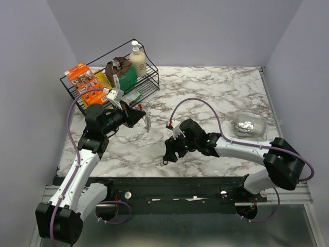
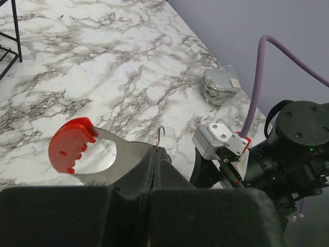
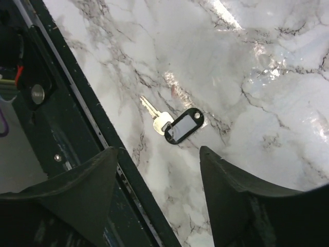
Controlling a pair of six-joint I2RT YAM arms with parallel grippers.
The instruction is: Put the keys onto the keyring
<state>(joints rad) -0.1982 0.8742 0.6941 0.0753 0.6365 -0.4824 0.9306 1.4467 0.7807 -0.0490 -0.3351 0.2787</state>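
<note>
Black fingers of the left gripper are pressed tight together, pinching the keyring. Its red curved end sticks out at the left of the left wrist view. A thin silver wire loop pokes up just above the fingertips. The dark fingers hide the spot where they hold the metal. In the top view the silvery chain hangs just right of that gripper, too small to see well. The left arm reaches up from the lower left, bent at the elbow.

The right gripper has its fingers spread wide with nothing between them. It points down at the marble table, near the front edge. A key lies flat just past the fingertips, a silver blade joined to a dark oval tag with a pale middle. Only one key can be made out. The right arm stretches in low from the lower right.

A wire basket at the upper left holds a soap bottle, a brown bag, an orange box and a green packet. A shiny silver bag lies at the right.
</note>
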